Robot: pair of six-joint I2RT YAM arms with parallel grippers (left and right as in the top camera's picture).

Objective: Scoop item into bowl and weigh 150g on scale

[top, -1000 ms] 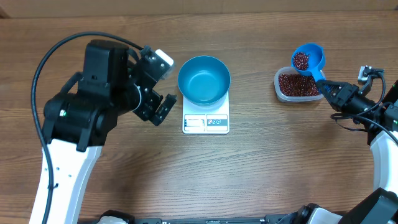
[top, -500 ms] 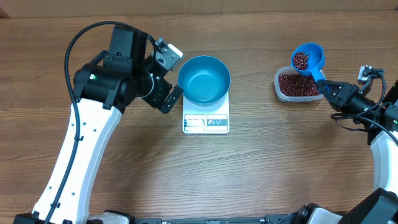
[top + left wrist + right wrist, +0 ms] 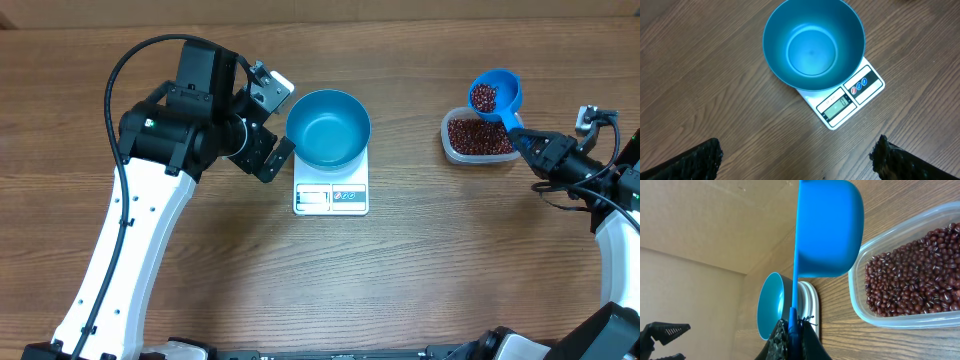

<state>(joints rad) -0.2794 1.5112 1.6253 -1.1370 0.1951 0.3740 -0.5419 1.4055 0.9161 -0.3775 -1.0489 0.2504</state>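
The loaded scoop (image 3: 495, 95) is gripped by its handle in the clamped right gripper (image 3: 524, 141) above the tub (image 3: 478, 140). The left gripper (image 3: 274, 125) is spread wide, empty, beside the empty bowl (image 3: 328, 128) on the scale (image 3: 331, 197). The beans (image 3: 484, 97) could be spilled if the scoop is tilted in transit, and the bowl could be nudged.

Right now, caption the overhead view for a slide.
Right gripper holds scoop of beans by the tub; empty bowl sits on scale.

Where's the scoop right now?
Overhead view, right side: the scoop, holding beans, is in the right gripper over the far rim of the tub, well right of the bowl.
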